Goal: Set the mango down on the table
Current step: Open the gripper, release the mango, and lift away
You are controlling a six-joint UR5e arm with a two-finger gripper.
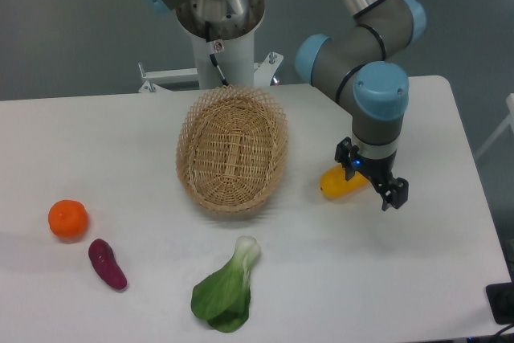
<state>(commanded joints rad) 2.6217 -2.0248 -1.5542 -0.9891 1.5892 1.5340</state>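
White table [418, 271]: mango [339, 182] lying free, fingers [396, 193] spread beside

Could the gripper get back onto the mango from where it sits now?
Probably yes. The mango lies in the open on the table, right beside the gripper, with the basket well off to one side.

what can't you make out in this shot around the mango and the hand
- Right end of the mango: covered by the hand and wrist in the single camera view.
- Whether a finger touches the mango: they overlap from this angle, so contact cannot be judged.
- Whether the mango rests fully on the table: its underside is hidden.
- Hand opening: the wrist above hides most of the gap.
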